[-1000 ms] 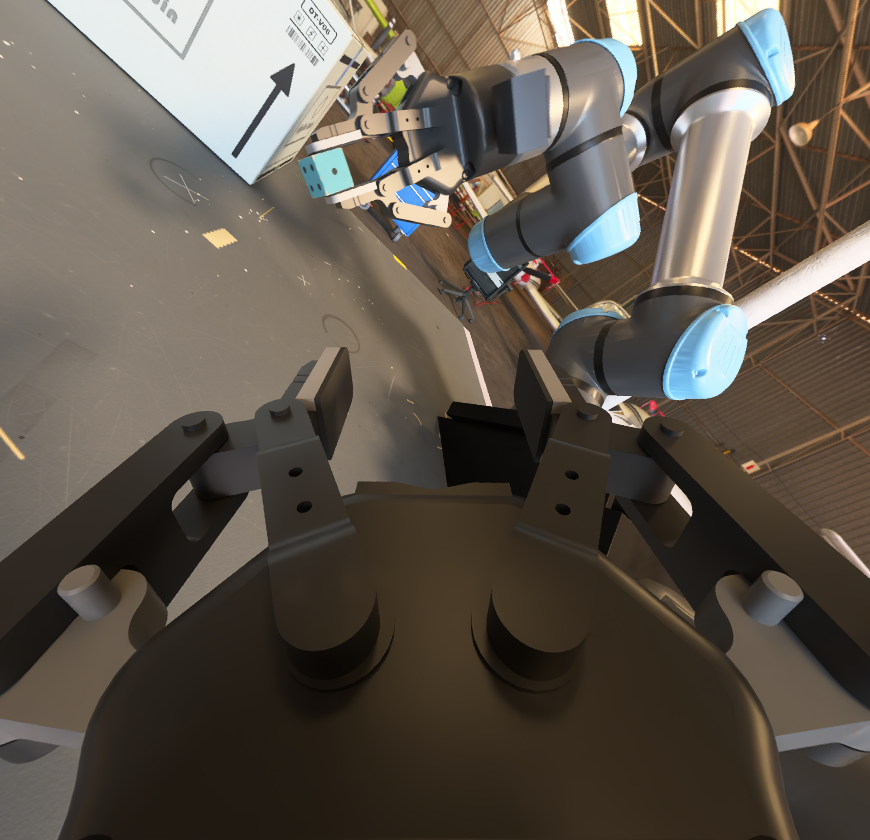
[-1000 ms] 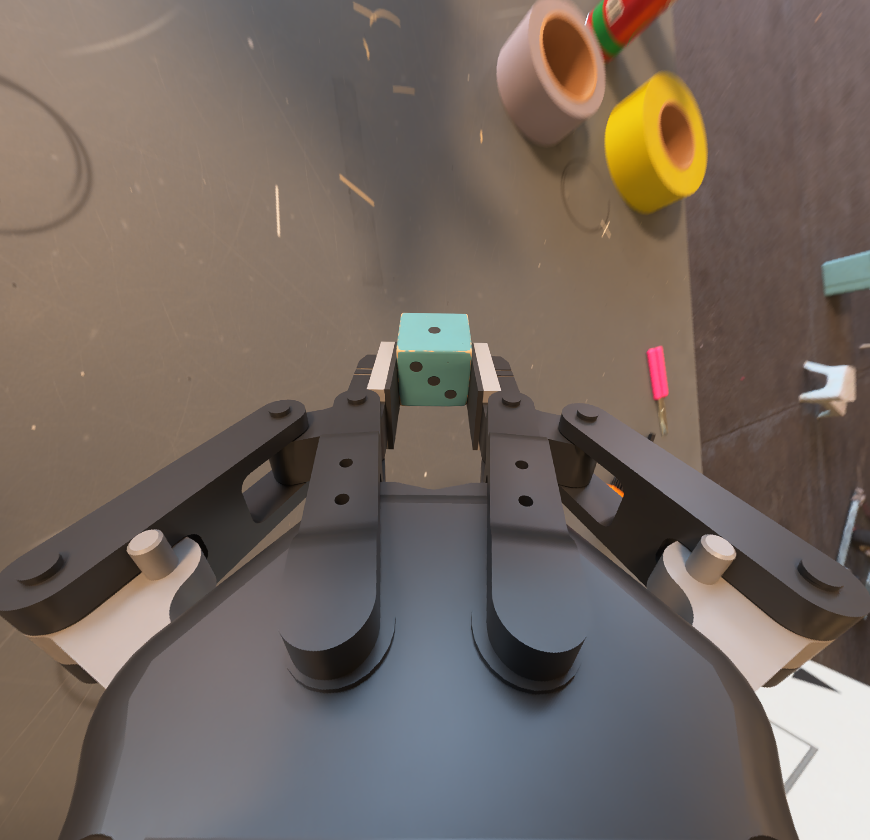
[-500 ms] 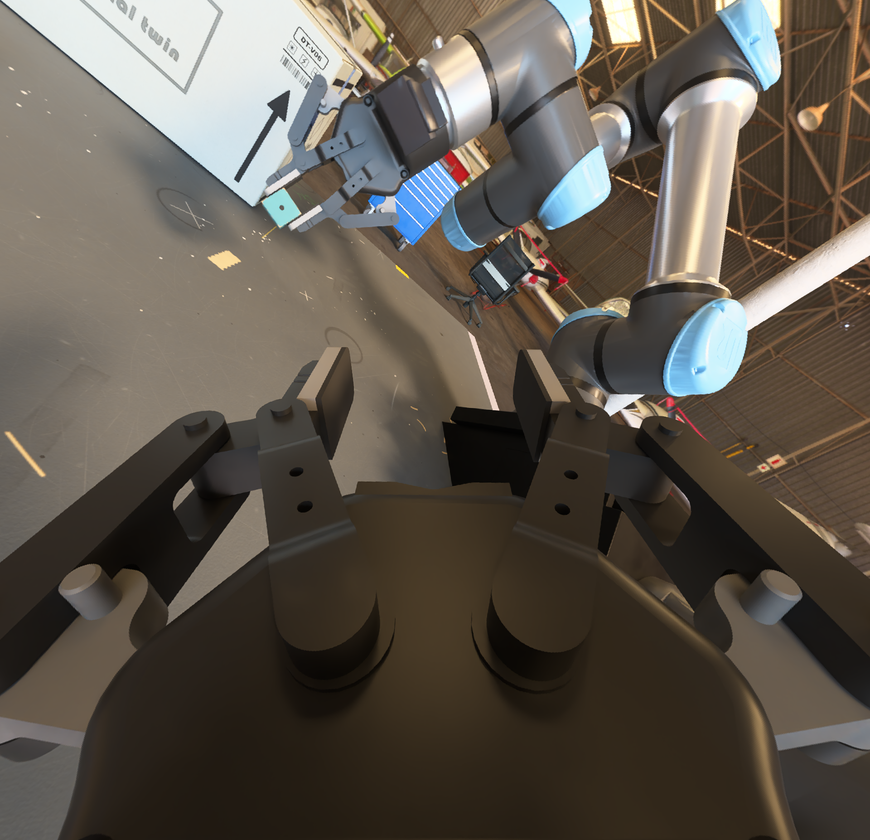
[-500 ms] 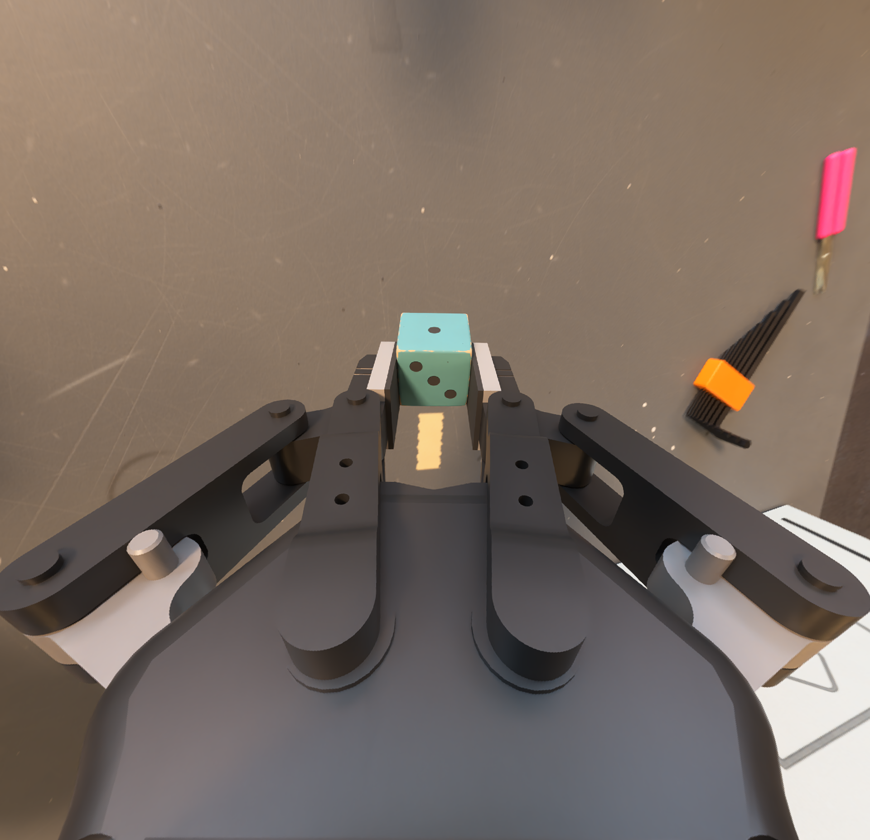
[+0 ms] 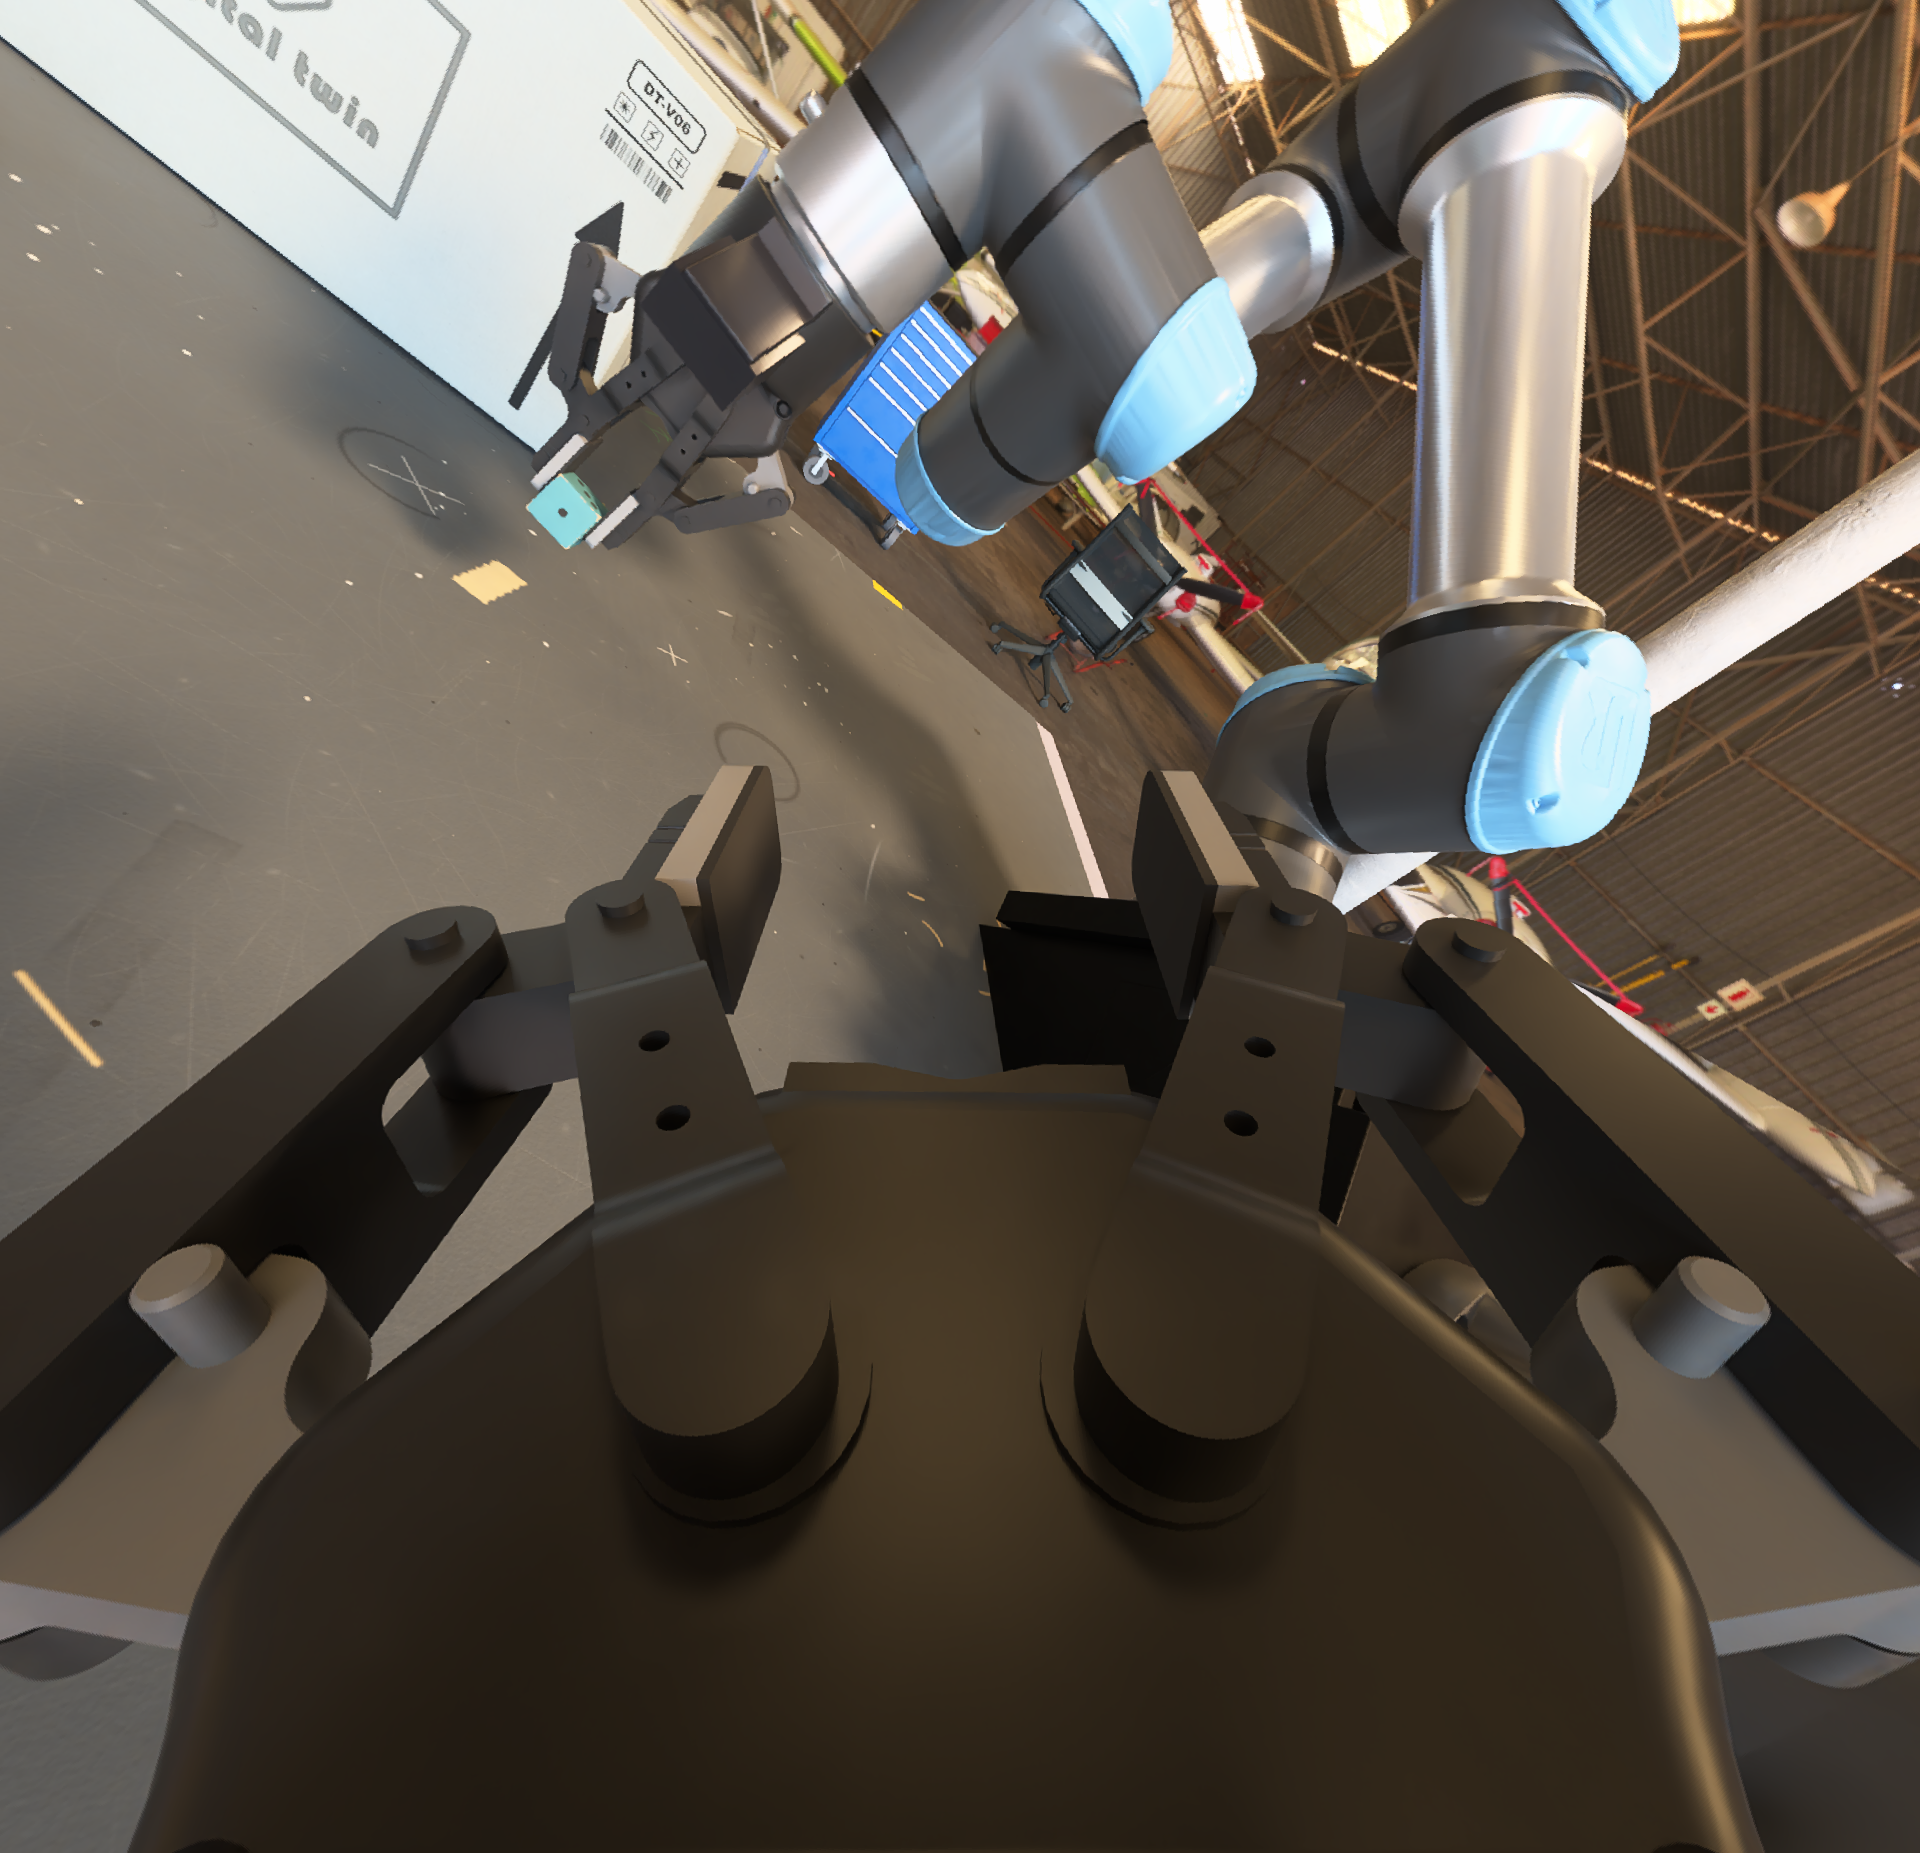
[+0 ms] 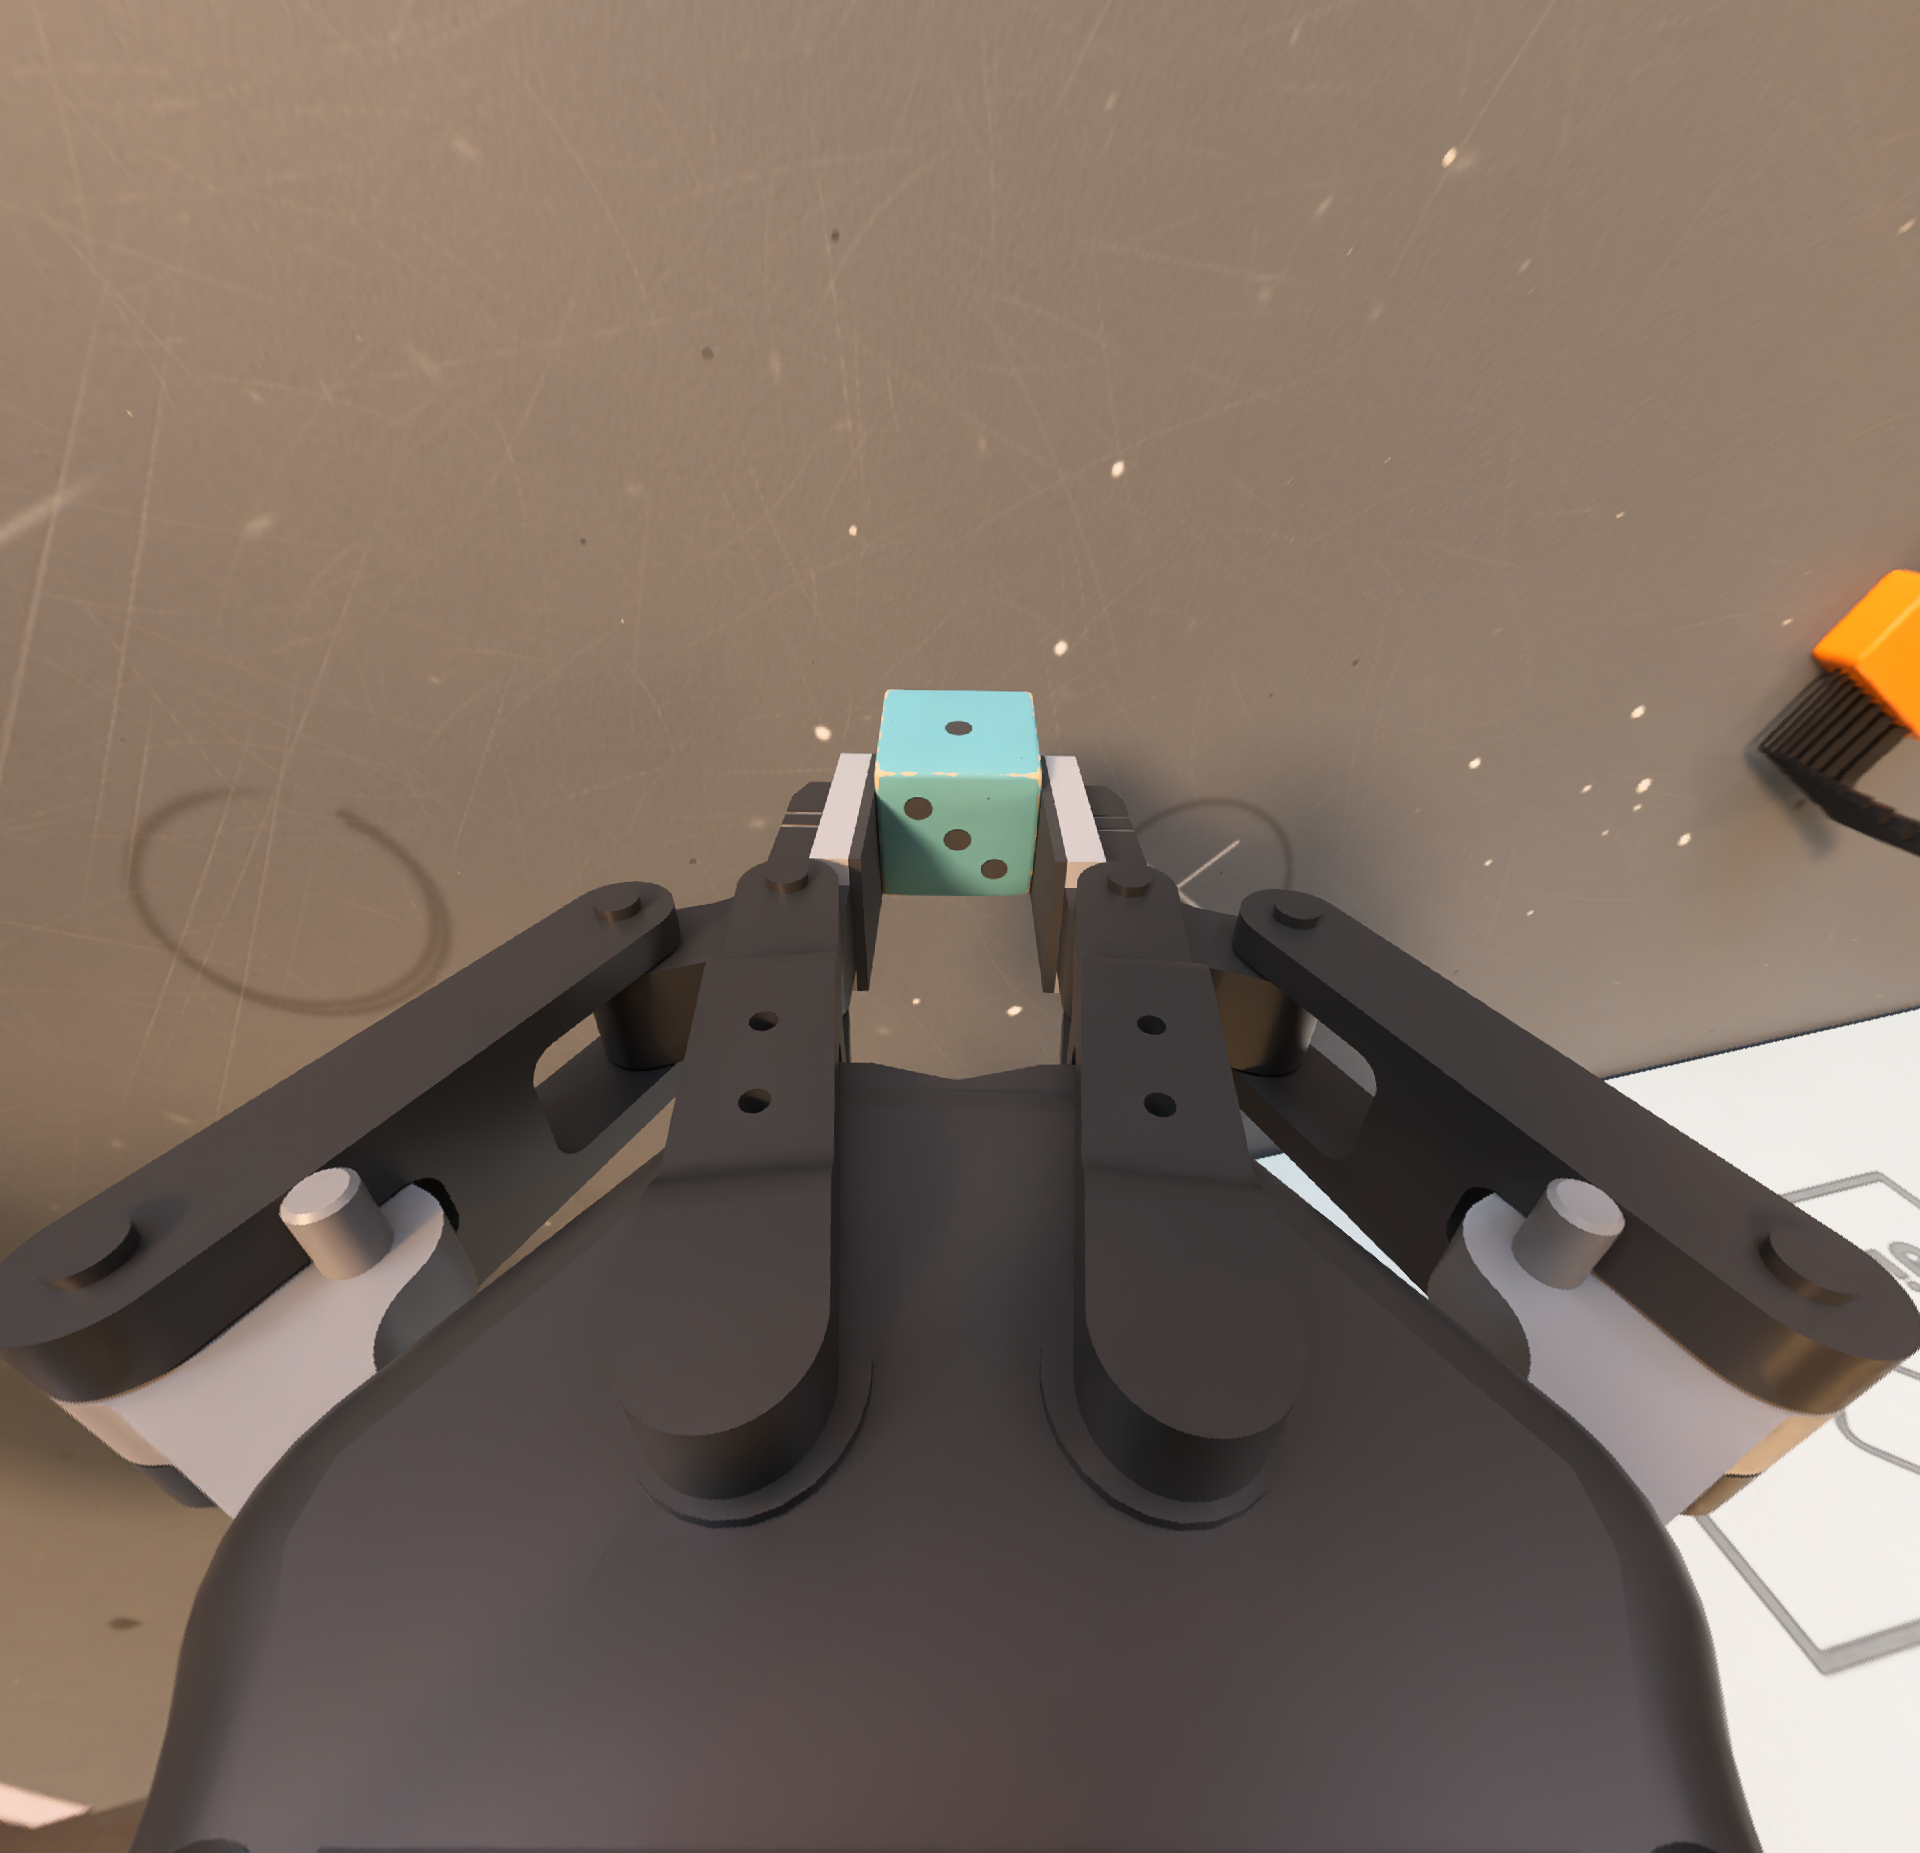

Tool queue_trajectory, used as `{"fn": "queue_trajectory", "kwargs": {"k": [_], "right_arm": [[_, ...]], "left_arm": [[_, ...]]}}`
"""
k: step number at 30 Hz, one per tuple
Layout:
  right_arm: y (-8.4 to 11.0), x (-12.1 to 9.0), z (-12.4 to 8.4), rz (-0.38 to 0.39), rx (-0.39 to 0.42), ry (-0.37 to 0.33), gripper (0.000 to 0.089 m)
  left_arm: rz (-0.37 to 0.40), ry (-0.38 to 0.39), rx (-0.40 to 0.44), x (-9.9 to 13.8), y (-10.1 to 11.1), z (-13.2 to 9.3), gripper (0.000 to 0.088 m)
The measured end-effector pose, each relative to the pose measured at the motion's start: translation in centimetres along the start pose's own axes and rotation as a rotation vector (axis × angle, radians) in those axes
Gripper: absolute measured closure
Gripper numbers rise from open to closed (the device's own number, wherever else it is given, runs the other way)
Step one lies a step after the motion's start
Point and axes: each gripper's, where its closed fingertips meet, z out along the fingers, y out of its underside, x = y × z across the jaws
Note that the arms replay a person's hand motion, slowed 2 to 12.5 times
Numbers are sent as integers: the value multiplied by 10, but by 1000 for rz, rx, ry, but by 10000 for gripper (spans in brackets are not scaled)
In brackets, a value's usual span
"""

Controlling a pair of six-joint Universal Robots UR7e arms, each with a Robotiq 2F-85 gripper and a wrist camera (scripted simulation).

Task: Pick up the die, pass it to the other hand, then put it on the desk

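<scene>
Nearest to you, your right tool is gripping the small turquoise cube die with dark pips between its two pale pads, with the one-pip face and the three-pip face both visible to the camera. It is hanging well above the scratched grey desk, and there is no contact. Your left tool is standing wide apart and holding nothing, well away from the die. You are probably at the last step: the die is sitting in one tool while the other is empty, so what is remaining looks like lowering, releasing and backing off. Farther out, an orange-clipped set of black hex keys is lying on the desk. Farthest, a large white box is carrying grey printed lettering, a black arrow and a barcode label; I am leaving that writing unread.
</scene>
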Motion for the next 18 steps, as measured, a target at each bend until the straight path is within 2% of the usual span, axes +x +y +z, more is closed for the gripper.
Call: {"fn": "queue_trajectory", "kwargs": {"k": [8,18], "right_arm": [[18,-2,17,8,-96,-65,644],[29,-5,32,9,-176,-125,644]], "left_arm": [[4,2,-9,2,2,1,272],[7,-4,-12,1,3,1,274]]}}
